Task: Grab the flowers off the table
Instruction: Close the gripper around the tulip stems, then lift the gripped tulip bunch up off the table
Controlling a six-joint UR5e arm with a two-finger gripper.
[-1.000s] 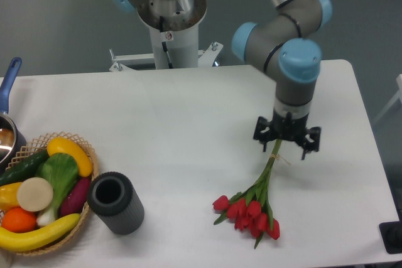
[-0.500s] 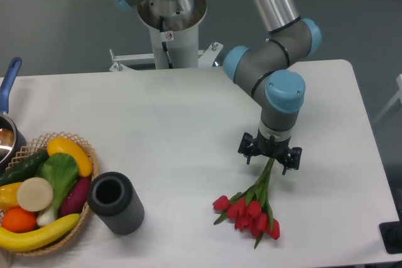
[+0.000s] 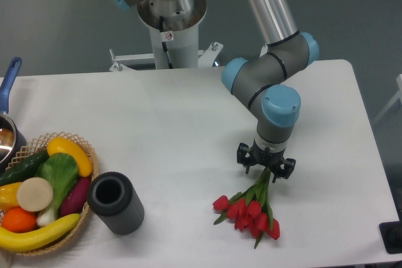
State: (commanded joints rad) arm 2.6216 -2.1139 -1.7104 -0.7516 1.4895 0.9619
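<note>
The flowers (image 3: pixel 250 209), a small bunch of red tulips with green stems and leaves, lie on the white table (image 3: pixel 188 123) at the front right, buds toward the front edge. My gripper (image 3: pixel 265 169) points straight down over the stem end of the bunch, right at the stems. Its black fingers stand on either side of the stems. The fingertips are in view, and they are not closed on the stems.
A wicker basket (image 3: pixel 75 233) of vegetables and fruit sits at the front left. A dark grey cylinder (image 3: pixel 115 203) stands beside it. A blue-handled pot (image 3: pixel 7 127) is at the left edge. The robot base (image 3: pixel 169 23) stands behind the table.
The gripper has moved left and toward the front, coming down along the stems closer to the buds. The flowers have not moved.
</note>
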